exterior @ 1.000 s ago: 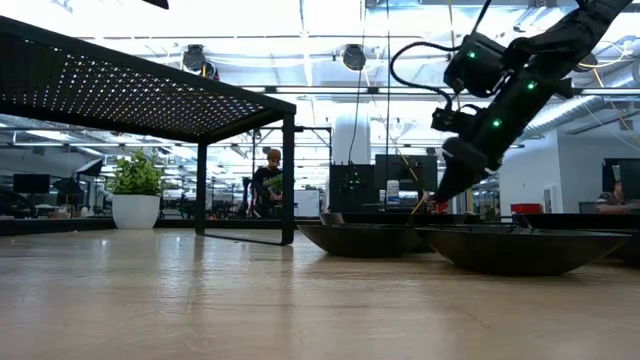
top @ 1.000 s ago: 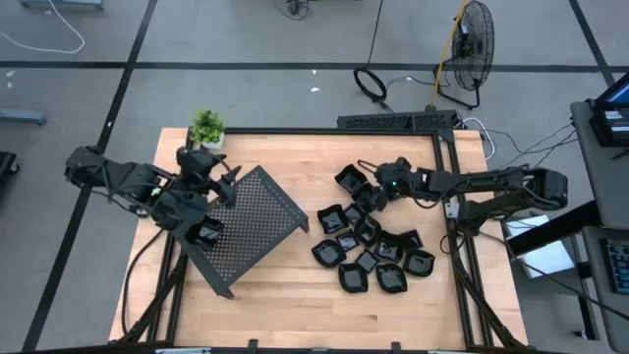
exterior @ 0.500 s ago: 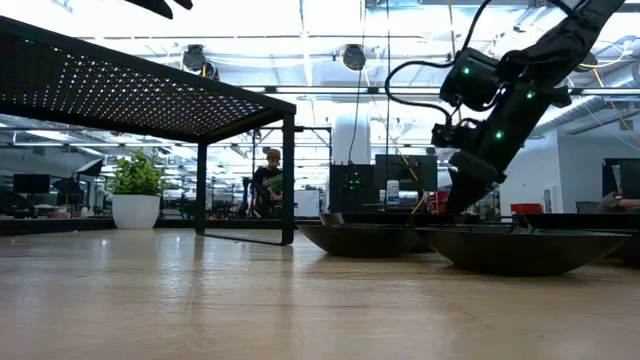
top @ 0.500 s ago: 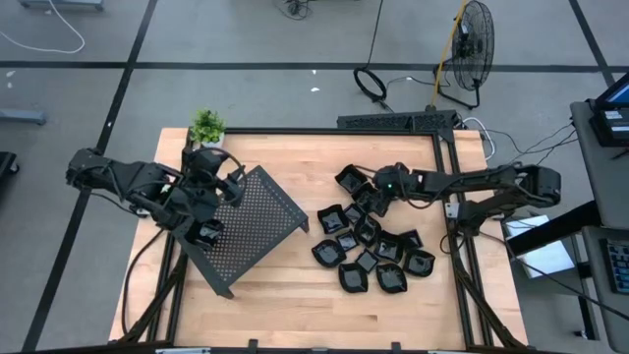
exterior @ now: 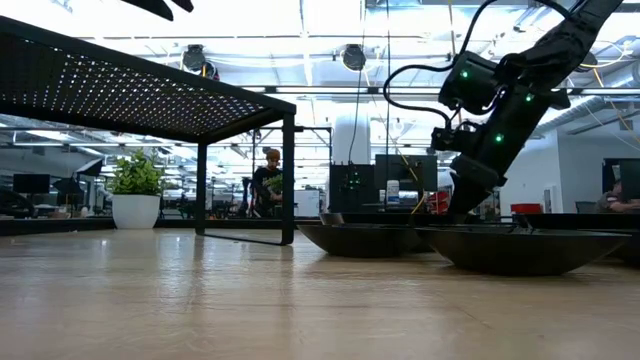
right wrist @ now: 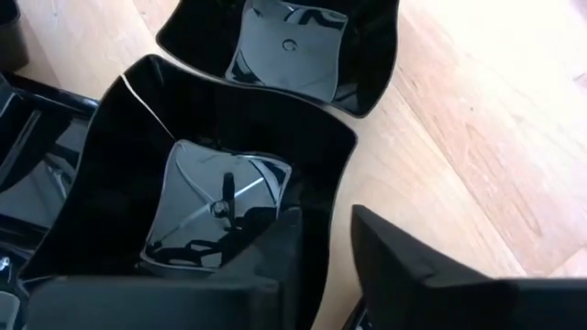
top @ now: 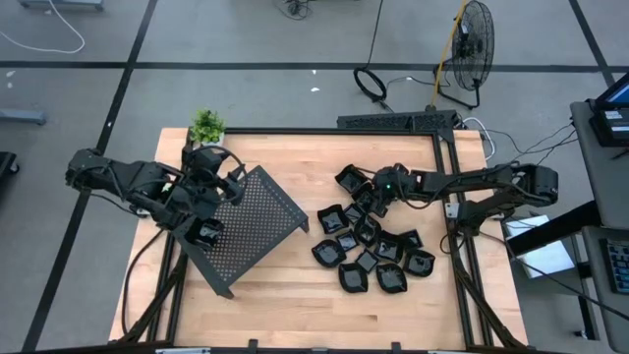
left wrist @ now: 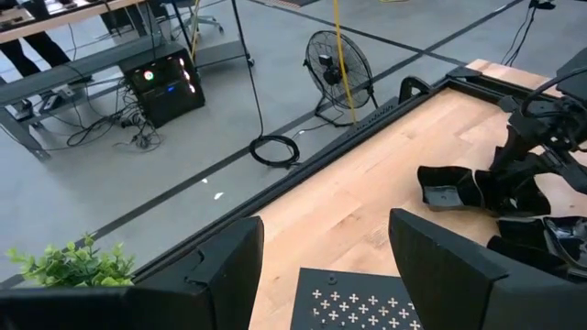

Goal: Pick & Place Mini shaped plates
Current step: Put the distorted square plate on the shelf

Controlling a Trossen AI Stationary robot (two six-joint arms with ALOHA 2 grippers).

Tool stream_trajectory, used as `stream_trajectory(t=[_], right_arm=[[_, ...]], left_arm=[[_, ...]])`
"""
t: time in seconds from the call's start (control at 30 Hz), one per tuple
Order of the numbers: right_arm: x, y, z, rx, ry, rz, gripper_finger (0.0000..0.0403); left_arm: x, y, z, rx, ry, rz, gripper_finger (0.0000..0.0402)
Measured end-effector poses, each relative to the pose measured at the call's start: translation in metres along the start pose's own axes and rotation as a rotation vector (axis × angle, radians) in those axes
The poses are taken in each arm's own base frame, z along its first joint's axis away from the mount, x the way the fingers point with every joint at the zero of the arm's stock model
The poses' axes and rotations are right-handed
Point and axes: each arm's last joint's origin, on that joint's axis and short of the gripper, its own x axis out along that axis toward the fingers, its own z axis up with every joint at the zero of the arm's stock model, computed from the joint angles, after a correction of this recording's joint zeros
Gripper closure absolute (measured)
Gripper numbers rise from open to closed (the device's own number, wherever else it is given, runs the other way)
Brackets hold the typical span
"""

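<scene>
Tray, perforated and dark, stands tilted under the left gripper, which hovers with its fingers spread wide and nothing between them. One small plate already lies on the tray, just below that gripper in the high view. Off toward the right arm, the mini shaped plates sit clustered on the wooden table. The right gripper is down at the cluster's far edge; in its wrist view the fingers straddle the rim of a square plate, parted narrowly, not yet clamped. The step in hand looks like the grasp. Next should come pinching that rim, then lifting clear of the neighbouring plate.
</scene>
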Motion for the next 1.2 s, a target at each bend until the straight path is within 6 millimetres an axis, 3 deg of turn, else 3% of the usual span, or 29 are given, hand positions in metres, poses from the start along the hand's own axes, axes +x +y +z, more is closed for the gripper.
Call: stream_trajectory(t=[0.2, 0.33, 0.5, 0.77, 0.93, 1.2], right_arm=[[0.0, 0.0, 0.001, -0.053, -0.012, 0.001, 0.0396], [-0.009, -0.001, 0.005, -0.082, -0.056, 0.001, 0.0397], [-0.033, -0.006, 0.012, -0.062, -0.168, -0.043, 0.0402], [-0.069, -0.003, 0.028, -0.078, -0.434, -0.213, 0.0403], [-0.072, 0.008, 0.039, -0.164, -0.692, -0.278, 0.0403], [-0.069, 0.018, 0.032, -0.202, -1.123, -0.341, 0.0403]], left_arm=[[0.0, 0.0, 0.0, 0.0, 0.0, 0.0, 0.0163], [0.0, 0.0, 0.0, -0.001, 0.0, 0.0, 0.0163], [0.0, 0.0, 0.0, -0.001, 0.0, 0.0, 0.0163], [0.0, -0.005, 0.003, -0.046, -0.006, -0.031, 0.0162], [0.007, -0.025, 0.008, 0.005, -0.046, -0.07, 0.0163], [0.032, -0.08, 0.014, 0.216, -0.142, -0.125, 0.0162]])
